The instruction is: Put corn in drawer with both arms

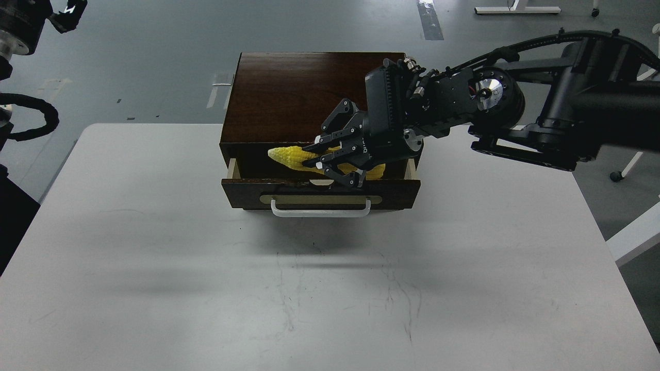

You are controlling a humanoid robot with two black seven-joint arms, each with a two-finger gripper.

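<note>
My black right arm with its silver metal joint (541, 103) reaches in from the right edge, wrist bent left and downward. Its black two-finger claw gripper (322, 157) points left, fingers (337, 118) closed around something held crosswise between them. My black left arm (20, 31) sits raised at the top left corner, its gripper (69, 13) small and dark, fingers indistinguishable.

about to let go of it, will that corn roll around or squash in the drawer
The corn looks like hard plastic, so probably stiff and light. Its round, tapered shape may roll a little, but the drawer walls should stop it. The right gripper is around it.
</note>
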